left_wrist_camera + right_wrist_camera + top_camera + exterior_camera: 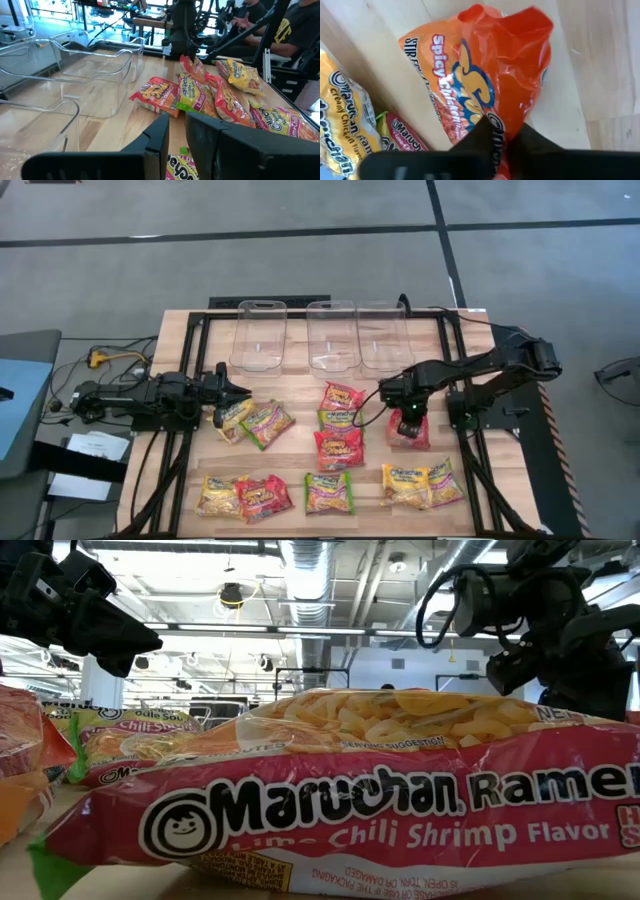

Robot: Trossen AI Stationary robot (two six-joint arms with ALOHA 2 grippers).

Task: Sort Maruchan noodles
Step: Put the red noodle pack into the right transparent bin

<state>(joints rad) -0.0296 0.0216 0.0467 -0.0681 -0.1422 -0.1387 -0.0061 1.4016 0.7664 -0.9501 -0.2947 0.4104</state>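
Sorting has begun at the right claw only; no packet lies in any of the three clear bins [335, 335] at the far edge of the worktop [290, 465].

Left of the bins, the left claw [238, 391] is stretched out toward the middle, fingers nearly together with nothing between them. It sits above a yellow packet [234, 419] and a green-edged packet [267, 423], probably parked clear of the working arm.

Below the middle bin lies a stack of three packets [340, 423]. Nearer the front edge are a yellow and red pair [245, 496] and a single green-edged packet [328, 492].

Below and right of the right-hand bin, the right claw [506, 139] points straight down and is pinched shut on one edge of the red Spicy Chicken packet [490, 75]. The film is bunched between the fingers, and a thin edge grip suits a flat packet. The packet appears to rest on the wood.

Obstructions: a yellow Creamy Chicken packet [342, 125] and a pink packet [402, 135] lie just beside the held one, toward the front. The route to the bins looks unobstructed, apart from the bin walls to be cleared.
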